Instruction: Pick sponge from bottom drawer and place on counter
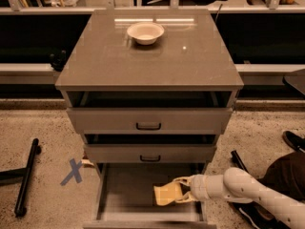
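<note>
- Sponge (166, 194), pale yellow and soft-edged, is over the floor of the open bottom drawer (125, 191), toward its right half and nearer the front than the back.
- We see the end effector (177, 191) closed onto the sponge's right end, one pale finger (180, 180) curving over the top edge and another under the lower edge.
- We cannot tell for certain whether the sponge rests on the drawer floor or is raised just off it; its left end looks tilted slightly.
- Our white arm (240, 191) reaches in from the lower right, crossing the drawer's right wall to meet the sponge.
- The middle drawer (150, 152) and the top drawer (148, 120) above it are each pulled out a little, both showing black handles.
- The tabletop (143, 68) of the cabinet is glossy grey-brown and carries a white bowl (145, 32) near its back edge, well apart from the sponge.
- On the speckled floor left of the cabinet we note a blue X mark (72, 171) and, farther left, a black bar (26, 178).
</note>
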